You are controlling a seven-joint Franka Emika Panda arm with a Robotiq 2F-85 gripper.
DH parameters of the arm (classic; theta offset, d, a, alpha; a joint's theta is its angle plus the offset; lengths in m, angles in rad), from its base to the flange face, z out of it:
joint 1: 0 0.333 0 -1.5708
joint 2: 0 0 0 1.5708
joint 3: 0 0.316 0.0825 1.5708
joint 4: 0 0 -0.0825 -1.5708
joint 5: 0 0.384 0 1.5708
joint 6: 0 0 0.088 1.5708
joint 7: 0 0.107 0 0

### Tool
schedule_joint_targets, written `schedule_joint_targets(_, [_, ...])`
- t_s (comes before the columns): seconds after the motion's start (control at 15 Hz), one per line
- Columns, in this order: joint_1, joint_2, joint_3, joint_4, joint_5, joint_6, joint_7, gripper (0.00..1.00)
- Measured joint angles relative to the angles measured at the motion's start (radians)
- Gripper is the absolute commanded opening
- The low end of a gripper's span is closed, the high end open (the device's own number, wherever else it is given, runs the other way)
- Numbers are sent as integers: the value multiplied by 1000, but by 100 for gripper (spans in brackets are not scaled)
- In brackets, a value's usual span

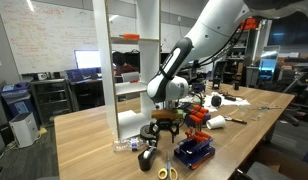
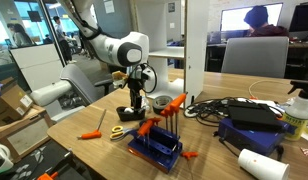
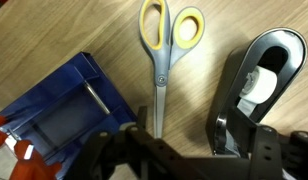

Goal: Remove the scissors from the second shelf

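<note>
Right, gripper (image 3: 184, 152) looks spread, holding nothing, low over surface (image 3: 54, 40). Scissors (image 3: 164, 60) lie flat on surface just ahead: yellowish loop handles, short grey blades shut, tips twd gripper. Blue tray (image 3: 69, 105) beside them holds orange-handled tools (image 1: 198, 120). Black tape dispenser (image 3: 259, 90) w/ white roll on other side.

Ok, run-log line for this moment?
scissors: flat on table, off second shelf | gripper: open, above blades, holding nothing | beside: blue tray, tape dispenser
</note>
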Motion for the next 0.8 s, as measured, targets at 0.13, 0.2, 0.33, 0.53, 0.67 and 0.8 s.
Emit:
schedule_joint_targets(0.13, [-1,-2,0,0,1,-1,-2,100])
schedule_joint_targets(0.2, [-1,-7,0,0,1,-4,-6,100])
schedule_joint_targets(0.33, [-2,-35,-4,-1,1,-15,-9,100])
schedule_joint_targets(0.53, [-2,-129,-18,-11,-18,-48,-9,100])
schedule_joint_targets(0.67, [-2,-217,-25,-24,-63,-87,-9,100])
schedule_joint_targets(0.8, [-2,-320,-25,-38,-111,-153,-21,100])
